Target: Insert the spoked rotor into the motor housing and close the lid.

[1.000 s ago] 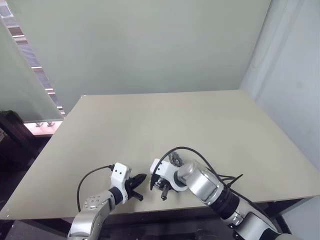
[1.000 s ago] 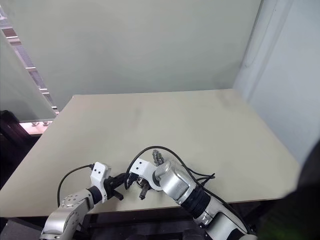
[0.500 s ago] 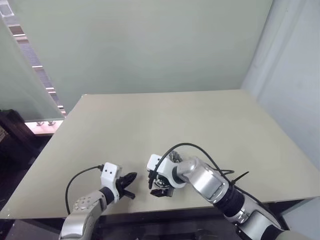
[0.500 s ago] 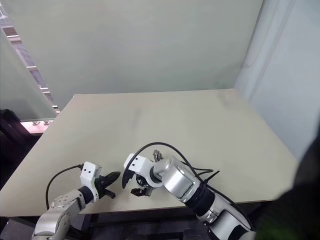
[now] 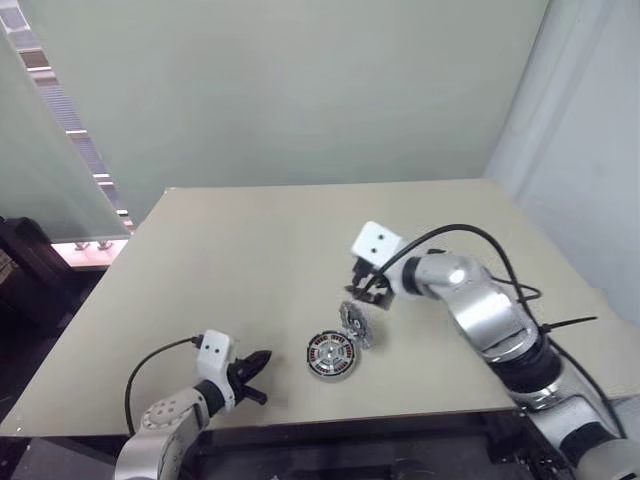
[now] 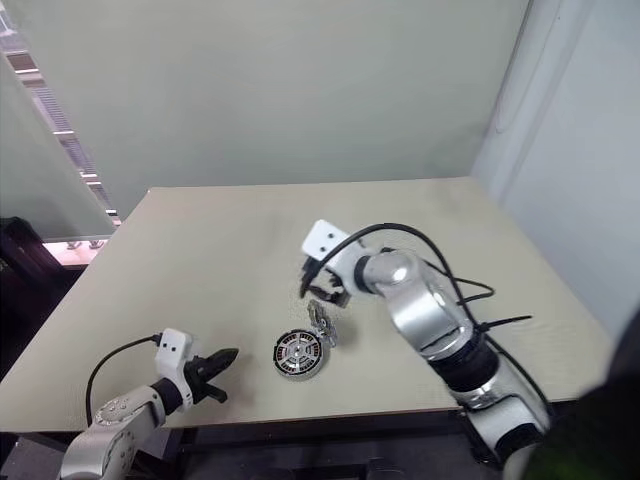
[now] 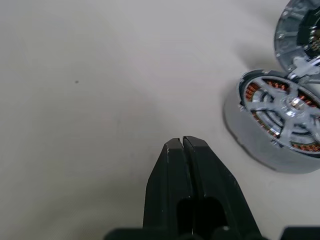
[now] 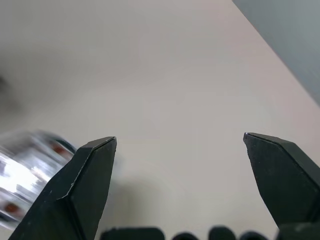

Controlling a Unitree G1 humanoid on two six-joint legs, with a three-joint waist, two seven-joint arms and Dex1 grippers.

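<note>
Down near the front edge of the beige table (image 5: 250, 260) sits the motor housing (image 5: 331, 356), a round silver drum lying flat with the spoked rotor (image 7: 282, 107) seated in its open top, copper windings showing between the silver spokes. Just behind it, on the side toward the right arm, is the lid (image 5: 354, 320), a thin grey-rimmed disc with a dark centre; it stands tilted on its edge rather than flat, and it touches or very nearly touches the housing's far rim, though which of the two I cannot tell. In the left wrist view the lid (image 7: 299, 36) shows at the picture's edge, just beyond the housing. The left gripper (image 5: 262, 357) hangs low over the table's front, to the left of the housing and apart from it, its two black fingers (image 7: 176, 165) pressed together with nothing between them. The right gripper (image 5: 368, 289) is raised above the table, behind the lid and clear of it, pointing down and toward the left; its jaws stand wide apart and hold nothing, and in the right wrist view bare tabletop lies between the two fingertips (image 8: 92, 165), with a blurred silver part at the picture's edge beside one of them
</note>
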